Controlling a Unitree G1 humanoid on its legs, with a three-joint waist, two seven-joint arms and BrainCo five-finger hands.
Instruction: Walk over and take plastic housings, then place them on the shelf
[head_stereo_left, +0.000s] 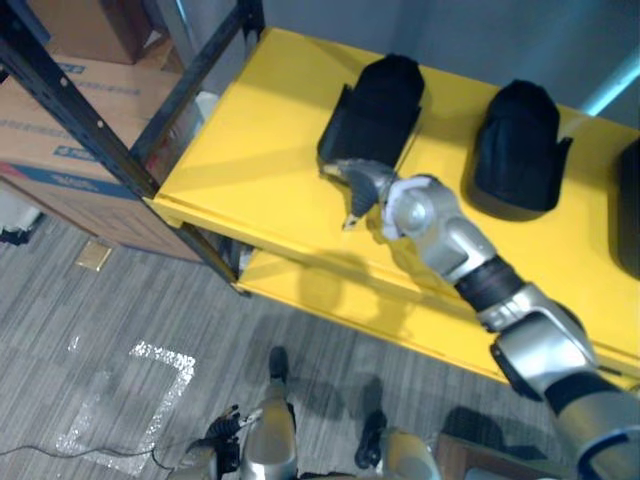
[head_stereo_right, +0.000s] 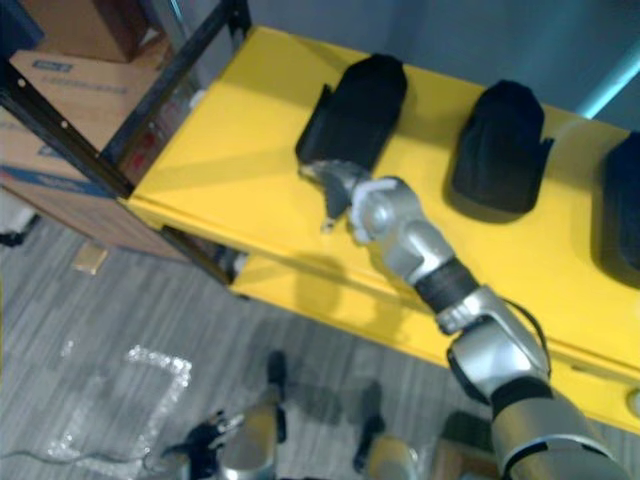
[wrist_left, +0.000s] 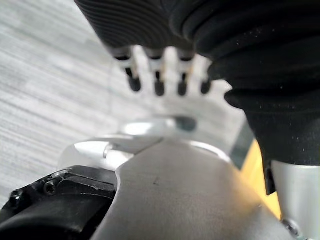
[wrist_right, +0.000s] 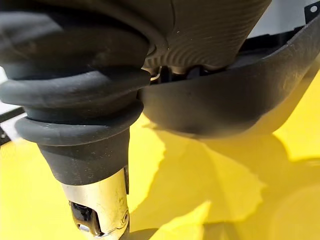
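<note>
On the shelf (head_stereo_left: 250, 140): leftmost housing (head_stereo_left: 378, 105) is lying with its long axis running front to back.
Right hand (head_stereo_left: 368, 186): is resting at its near end — open, not gripping.
Left hand (wrist_left: 157, 82): is hanging open over floor (wrist_left: 50, 75).

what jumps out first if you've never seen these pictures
The bright yellow shelf catches the eye first, carrying a row of black plastic shells. The right hand is at the near edge of the leftmost housing, and the next housing stands apart to its right. The left hand hangs over the grey floor, fingers straight.
</note>
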